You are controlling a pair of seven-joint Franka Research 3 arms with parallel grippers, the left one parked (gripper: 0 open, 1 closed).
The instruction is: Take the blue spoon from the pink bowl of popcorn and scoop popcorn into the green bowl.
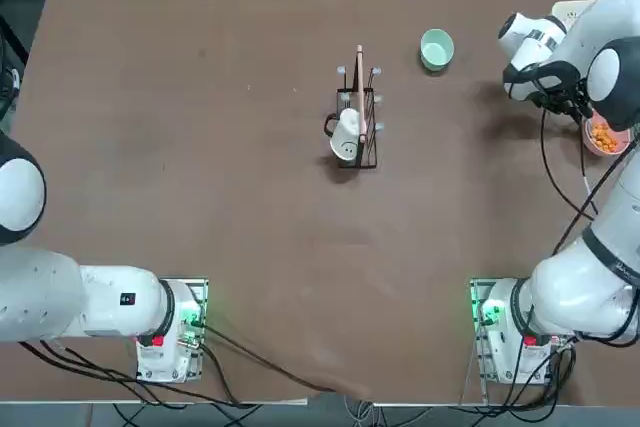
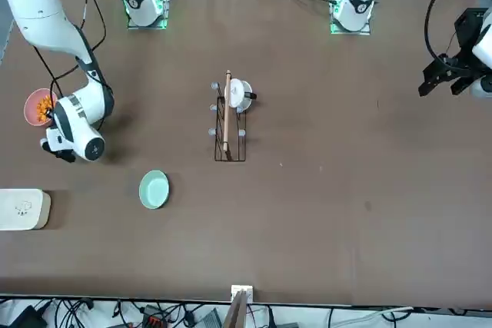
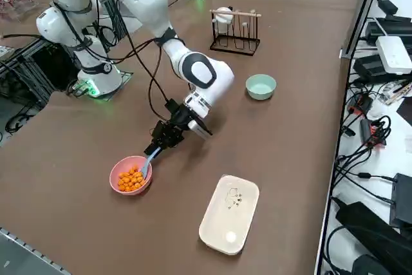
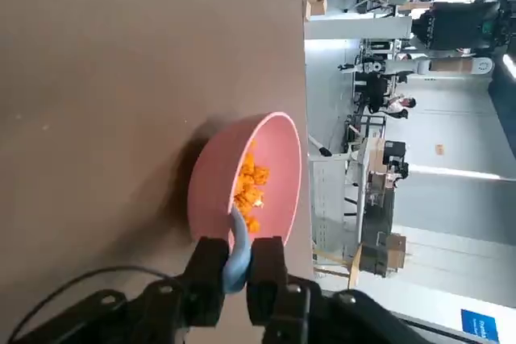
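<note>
Blue plastic shows between the right gripper's (image 4: 236,267) fingers (image 4: 205,275), which are clenched on the blue spoon's (image 3: 149,161) handle just outside the pink bowl's (image 3: 116,174) rim. The forearm slants down from the elbow, wrist low over the desk (image 3: 77,133). The spoon's tip lies among the popcorn (image 3: 131,178). Beyond the fingers, bare desk runs to the green bowl (image 3: 261,86); a cream box (image 3: 229,213) lies nearby.
</note>
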